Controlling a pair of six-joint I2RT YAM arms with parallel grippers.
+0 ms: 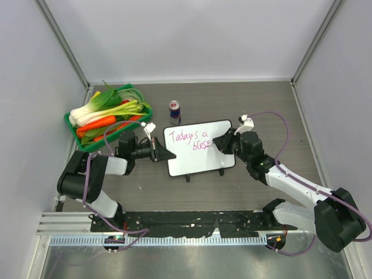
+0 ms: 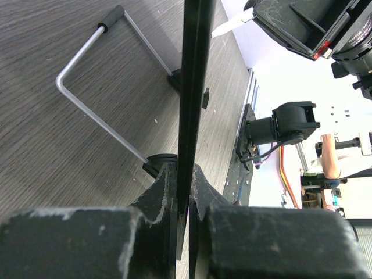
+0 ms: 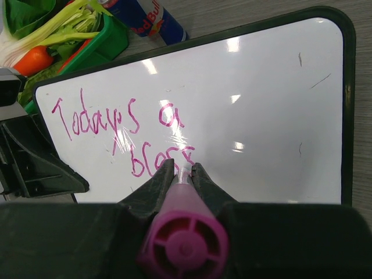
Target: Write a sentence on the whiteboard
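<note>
Pink marker (image 3: 183,244) in right claw (image 3: 183,167) touches whiteboard (image 3: 261,104); left claw (image 2: 183,172) clamps its edge.

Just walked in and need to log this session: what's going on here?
Two robot arms are writing on a small whiteboard on the table. The left gripper is shut on the board's left edge, steadying it. The right gripper is shut on a pink marker, its tip at the end of the second line. The writing reads roughly "Todays a bless", so the last word looks unfinished.
</note>
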